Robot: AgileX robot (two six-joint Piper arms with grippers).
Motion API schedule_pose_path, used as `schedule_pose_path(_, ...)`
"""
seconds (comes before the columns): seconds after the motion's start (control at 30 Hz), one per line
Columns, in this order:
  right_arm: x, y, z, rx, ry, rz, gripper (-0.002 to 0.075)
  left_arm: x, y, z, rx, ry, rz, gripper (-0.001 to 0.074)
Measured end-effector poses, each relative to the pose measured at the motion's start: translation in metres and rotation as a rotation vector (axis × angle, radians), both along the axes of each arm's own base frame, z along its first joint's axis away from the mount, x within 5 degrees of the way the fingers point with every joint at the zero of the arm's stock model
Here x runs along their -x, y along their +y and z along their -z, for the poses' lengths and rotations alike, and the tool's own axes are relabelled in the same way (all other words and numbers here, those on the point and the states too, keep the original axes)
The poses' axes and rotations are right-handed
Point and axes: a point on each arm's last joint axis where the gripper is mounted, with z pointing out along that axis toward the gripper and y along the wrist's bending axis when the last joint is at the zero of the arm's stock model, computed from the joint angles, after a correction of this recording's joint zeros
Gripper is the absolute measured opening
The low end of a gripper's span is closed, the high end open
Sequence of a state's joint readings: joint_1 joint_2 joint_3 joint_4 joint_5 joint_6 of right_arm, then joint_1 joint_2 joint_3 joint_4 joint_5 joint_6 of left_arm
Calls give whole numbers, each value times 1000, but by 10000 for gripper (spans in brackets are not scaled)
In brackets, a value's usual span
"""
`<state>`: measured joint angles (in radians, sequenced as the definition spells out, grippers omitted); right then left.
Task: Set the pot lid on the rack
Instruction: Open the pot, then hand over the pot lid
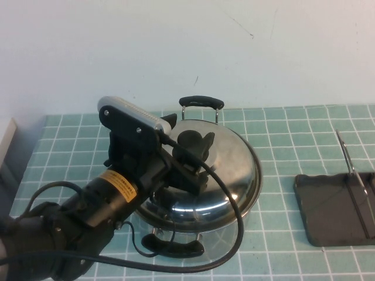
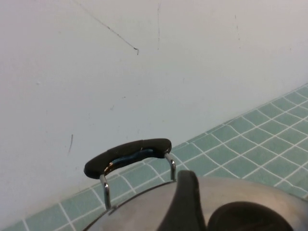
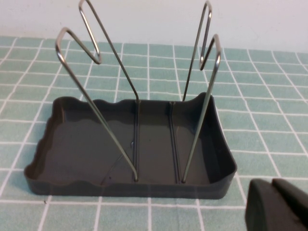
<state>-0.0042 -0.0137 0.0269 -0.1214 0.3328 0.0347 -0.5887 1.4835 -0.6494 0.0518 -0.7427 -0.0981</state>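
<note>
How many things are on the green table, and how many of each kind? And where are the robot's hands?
Pot lid: 1, left gripper at its knob
Pot: 1, beneath the lid
Rack: 1, right gripper near it
Total: 3

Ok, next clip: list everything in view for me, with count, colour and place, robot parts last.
pot lid: one, shiny steel with a black knob, sitting on the pot at the table's middle.
pot: one, steel with two black handles, mostly hidden under the lid.
rack: one, dark grey tray with thin metal wires standing up, at the table's right edge, nothing in it.
table: one, green tiles with white lines, against a white wall.
left gripper: one, black, at the lid's knob; whether it is closed cannot be seen.
right gripper: one, black, close beside the rack, only its tip in the right wrist view.
</note>
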Motion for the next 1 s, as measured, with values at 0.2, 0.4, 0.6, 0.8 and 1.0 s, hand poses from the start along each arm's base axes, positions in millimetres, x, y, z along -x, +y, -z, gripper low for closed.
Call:
schedule_pose_path(0.2, 0, 0, 0, 0, 0, 0, -3, -7, -5, 17, -9, 36, 1, 529)
schedule_pose_path(0.4, 0, 0, 0, 0, 0, 0, -3, -13, -8, 31, -3, 59, -5, 449)
schedule_pose_path(0.6, 0, 0, 0, 0, 0, 0, -3, -14, -8, 29, 27, 52, -13, 329)
schedule_pose_path(0.8, 0, 0, 0, 0, 0, 0, -3, -10, -6, 10, 141, 13, -3, 329)
schedule_pose_path(1.0, 0, 6, -1, -213, -10, -1, -3, 16, -2, -41, 377, -39, 151, 329)
